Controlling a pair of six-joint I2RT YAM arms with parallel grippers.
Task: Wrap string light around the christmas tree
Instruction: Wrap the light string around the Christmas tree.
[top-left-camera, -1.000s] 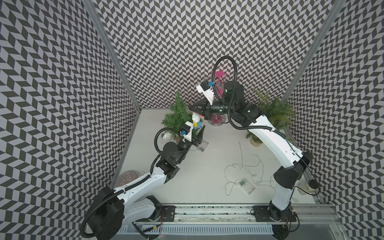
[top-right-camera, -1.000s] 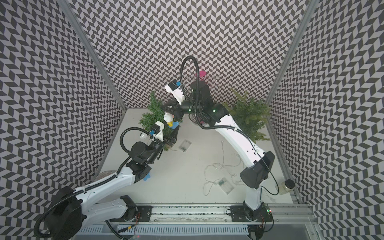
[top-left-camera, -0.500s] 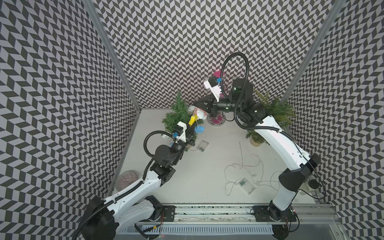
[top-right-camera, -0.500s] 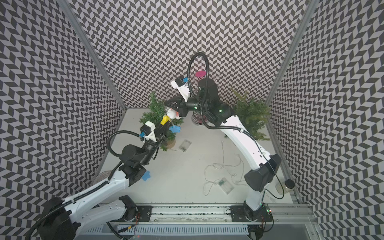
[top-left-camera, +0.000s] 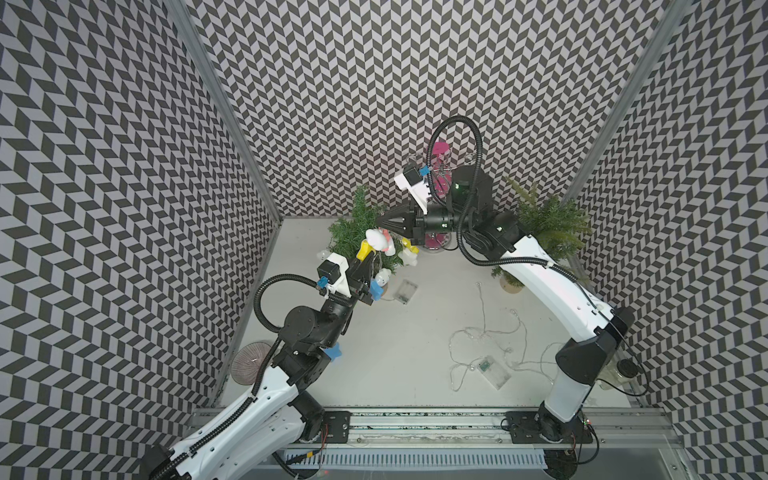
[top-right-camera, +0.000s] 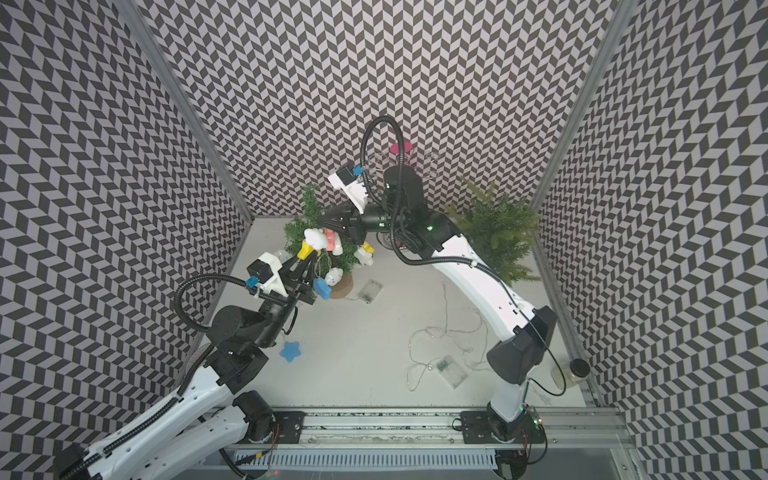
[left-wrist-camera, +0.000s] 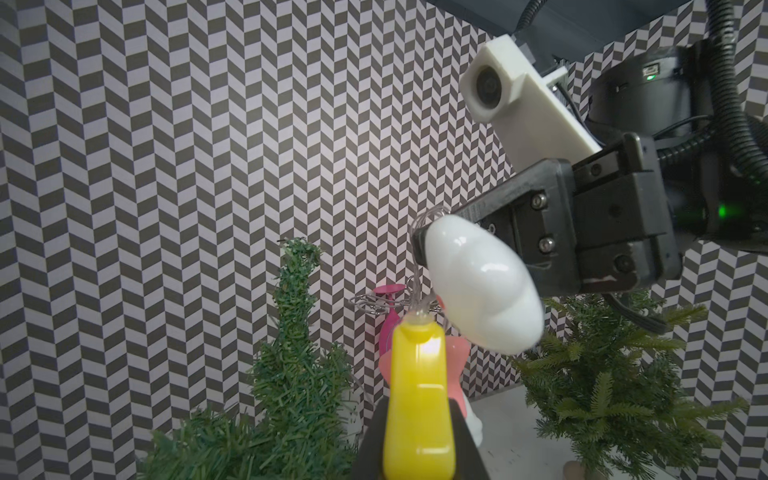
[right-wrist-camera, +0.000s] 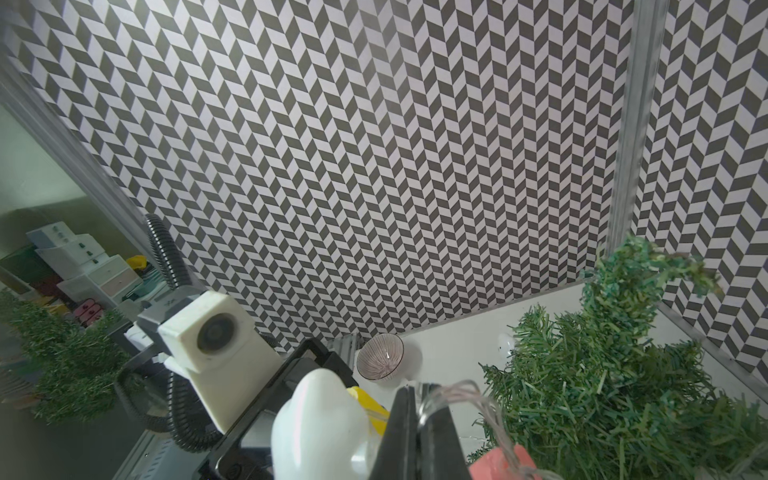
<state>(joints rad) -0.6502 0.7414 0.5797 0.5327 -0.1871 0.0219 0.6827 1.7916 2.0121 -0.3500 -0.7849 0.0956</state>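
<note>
The small Christmas tree (top-left-camera: 353, 230) (top-right-camera: 309, 208) stands at the back left of the table. The string light's shaped bulbs hang beside it: a white cloud (top-left-camera: 376, 237) (left-wrist-camera: 482, 286), a yellow bulb (top-left-camera: 363, 249) (left-wrist-camera: 417, 399), a pink one (right-wrist-camera: 498, 461) and a blue star (top-left-camera: 376, 289). My left gripper (top-left-camera: 365, 254) (left-wrist-camera: 417, 413) is shut on the yellow bulb. Just above it, my right gripper (top-left-camera: 384, 222) (right-wrist-camera: 417, 395) is shut on the string light's clear wire (right-wrist-camera: 465, 390), close to the tree's top.
The light's battery box (top-left-camera: 405, 291) lies by the tree's pot. A second tree (top-left-camera: 548, 224) stands at the back right. A thin-wire light string with its box (top-left-camera: 492, 370) sprawls at front right. Also here: a pink stand (top-left-camera: 438, 149), a ribbed bowl (top-left-camera: 249, 361), a loose blue star (top-right-camera: 291, 351) and a jar (top-right-camera: 575, 370).
My left gripper has closed on the yellow bulb and drawn back slightly to the left. The right arm has barely moved while still holding the wire.
</note>
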